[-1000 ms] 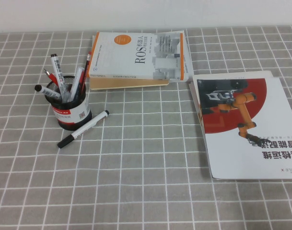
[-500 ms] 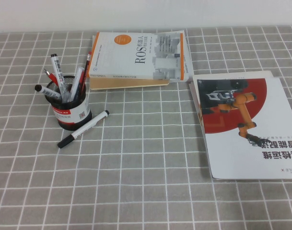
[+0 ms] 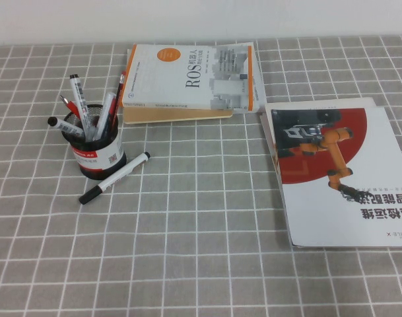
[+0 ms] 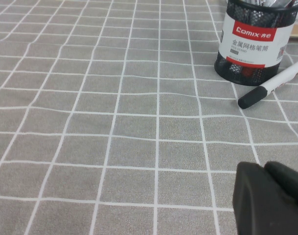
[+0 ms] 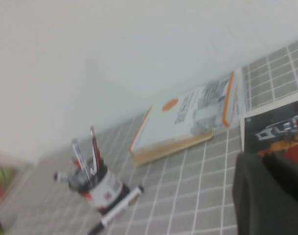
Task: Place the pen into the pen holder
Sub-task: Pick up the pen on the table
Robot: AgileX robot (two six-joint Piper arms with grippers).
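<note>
Seen only in the wrist views: left gripper [image 4: 269, 196] low over the worktop [image 4: 114, 122], fingers shut; right gripper [image 5: 268, 196] raised, fingers clenched on nothing. Well ahead of both, pen [image 3: 115, 177] flat, touching the base of the pen holder [image 3: 98, 154]. Packed inside: several markers and red pens.
</note>
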